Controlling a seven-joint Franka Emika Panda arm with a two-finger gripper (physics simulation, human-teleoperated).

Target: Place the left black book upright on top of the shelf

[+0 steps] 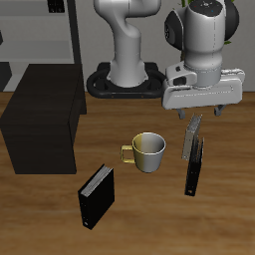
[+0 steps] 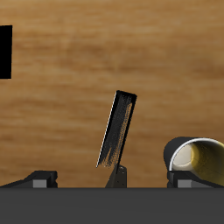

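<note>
The left black book [image 1: 193,167] stands upright on the table, slim and plain black, beside the mug. The thin grey book [image 1: 191,136] leans just behind it. My gripper [image 1: 202,115] hangs open and empty above the grey book, a little behind and above the black one. The shelf [image 1: 43,118], a low black cabinet with a flat top, stands at the far side of the table from the books. In the wrist view a slim dark book [image 2: 116,129] stands just ahead of my gripper [image 2: 112,180]. I cannot tell which of the two books it is.
A pale mug [image 1: 148,150] with a yellow handle stands between the books and the shelf, and it also shows in the wrist view [image 2: 194,157]. Another black book [image 1: 97,192] with a pale page edge stands near the front edge. A tall dark rack [image 1: 40,30] stands behind the shelf.
</note>
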